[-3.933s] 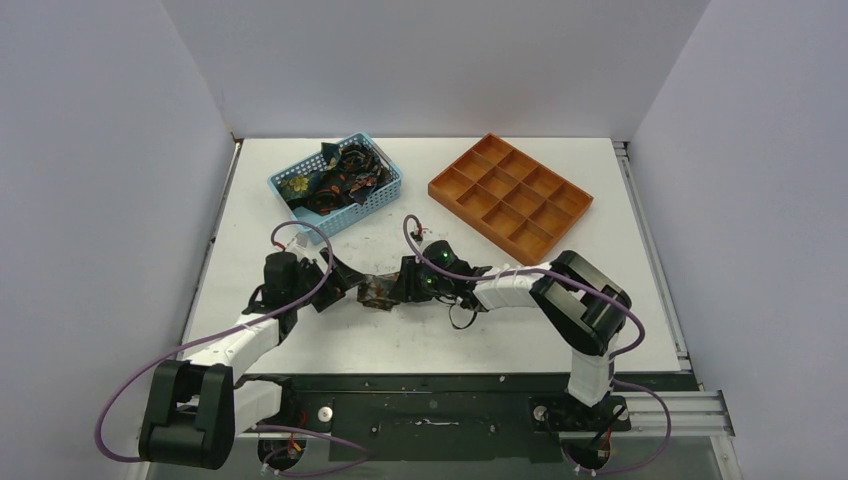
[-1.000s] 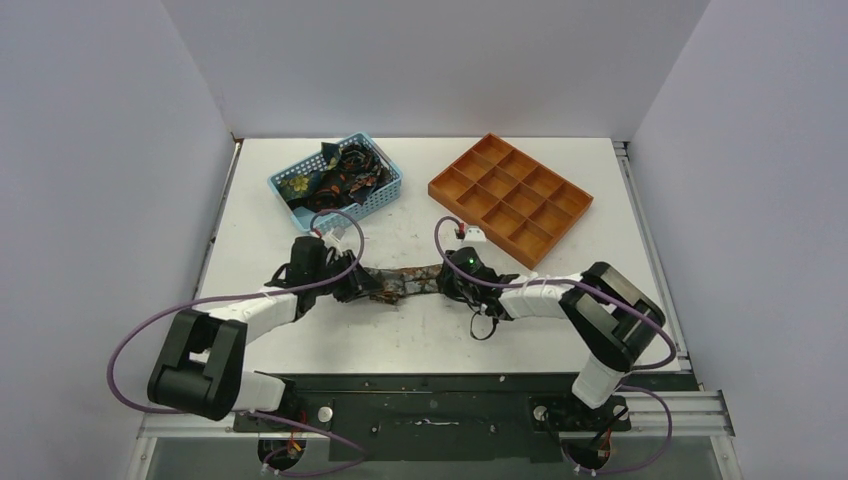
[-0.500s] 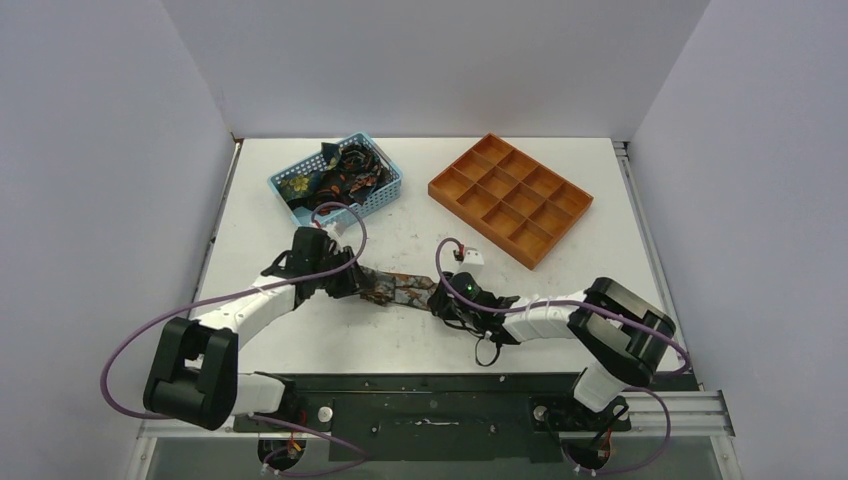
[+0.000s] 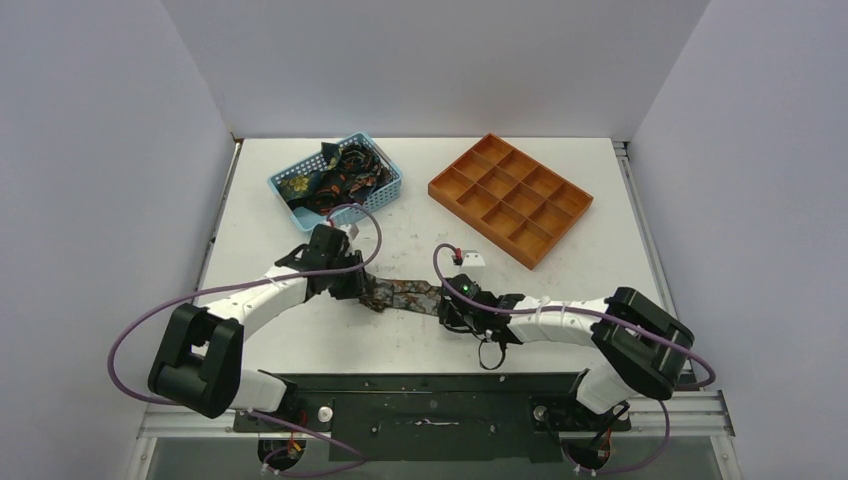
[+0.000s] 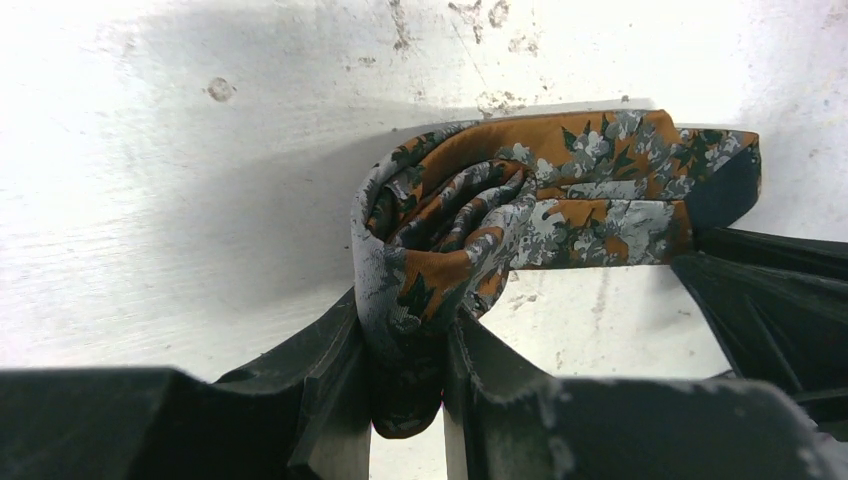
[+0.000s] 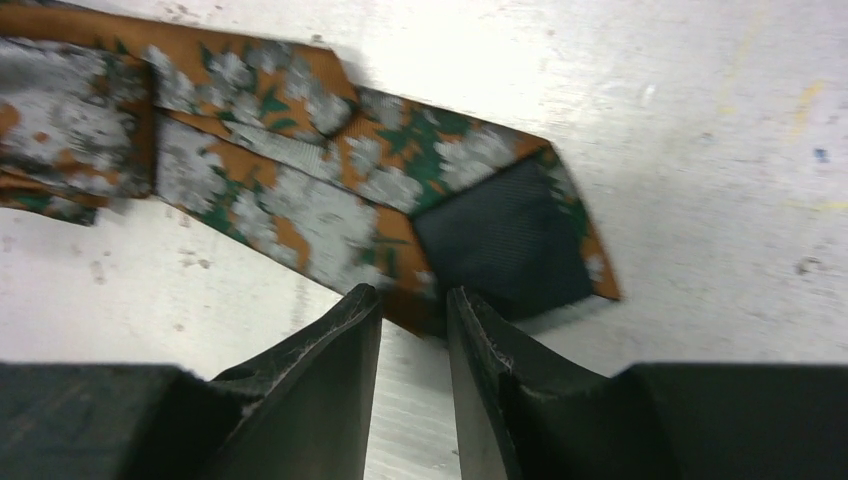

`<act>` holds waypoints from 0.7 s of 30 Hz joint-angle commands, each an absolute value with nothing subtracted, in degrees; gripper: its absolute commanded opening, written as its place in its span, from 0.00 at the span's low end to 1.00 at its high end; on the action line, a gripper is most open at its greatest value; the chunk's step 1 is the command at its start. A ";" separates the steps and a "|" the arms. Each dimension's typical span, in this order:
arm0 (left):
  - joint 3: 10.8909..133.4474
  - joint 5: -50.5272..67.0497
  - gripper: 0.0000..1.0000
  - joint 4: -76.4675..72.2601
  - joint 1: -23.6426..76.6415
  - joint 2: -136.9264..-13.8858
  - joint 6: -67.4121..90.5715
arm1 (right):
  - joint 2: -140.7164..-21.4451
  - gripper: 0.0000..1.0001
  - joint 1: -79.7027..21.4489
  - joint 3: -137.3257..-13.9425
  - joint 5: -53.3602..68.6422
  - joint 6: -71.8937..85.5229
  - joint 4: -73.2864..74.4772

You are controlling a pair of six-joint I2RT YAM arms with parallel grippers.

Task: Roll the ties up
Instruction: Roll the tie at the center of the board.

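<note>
**One tie begun, the rest waiting**

Top view: one tie [image 4: 405, 295] lies on the bench [image 4: 600, 250] between the arms, mostly flat. More ties [image 4: 340, 172] sit heaped in the blue basket [image 4: 277, 184], and every compartment of the orange tray [image 4: 436, 187] looks bare, so the job seems barely started. The left arm reaches in, its left tool [image 4: 358, 288] low at the tie's left end. The right arm stretches low across to the other end, where the right tool [image 4: 447, 308] sits.

Left wrist: the left tool [image 5: 405, 350] is clamped on a loosely coiled bunch of tie [image 5: 500, 210].

Right wrist: the right tool [image 6: 413, 305] stands slightly apart, gripping nothing, at the hem of the flat wide end [image 6: 300, 190].
</note>
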State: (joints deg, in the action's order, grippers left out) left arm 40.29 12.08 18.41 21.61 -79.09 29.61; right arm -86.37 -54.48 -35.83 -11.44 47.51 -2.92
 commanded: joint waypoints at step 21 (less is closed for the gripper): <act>63.89 -37.05 0.00 50.93 39.24 -95.08 29.87 | -68.74 0.32 -53.98 -31.42 -23.91 46.30 8.27</act>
State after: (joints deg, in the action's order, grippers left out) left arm 60.23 -25.85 42.41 36.67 -92.62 27.73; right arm -72.34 -54.39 -32.82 -20.27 45.54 7.22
